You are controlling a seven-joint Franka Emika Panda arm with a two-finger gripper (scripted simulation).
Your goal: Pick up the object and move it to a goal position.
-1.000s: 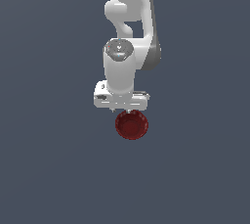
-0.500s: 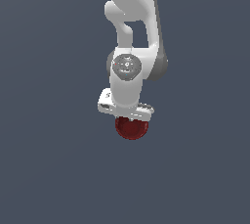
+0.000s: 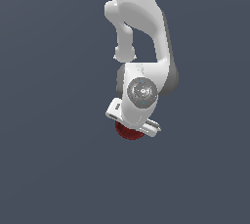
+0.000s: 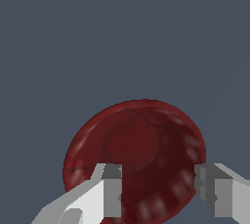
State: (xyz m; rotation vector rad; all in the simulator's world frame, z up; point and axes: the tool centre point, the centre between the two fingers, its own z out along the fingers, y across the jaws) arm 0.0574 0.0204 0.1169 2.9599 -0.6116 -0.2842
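Bowl [image 4: 141,154], dark red, round, ridged rim

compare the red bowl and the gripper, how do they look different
The bowl is dark red and round with a ridged rim; the gripper is white and grey with blocky, straight-edged fingers. In the exterior view the bowl is mostly hidden, only a red sliver showing, while the gripper's body above it is in full sight. The bowl is a single piece; the gripper has two fingers set apart, one over the inside of the bowl, the other at its rim.
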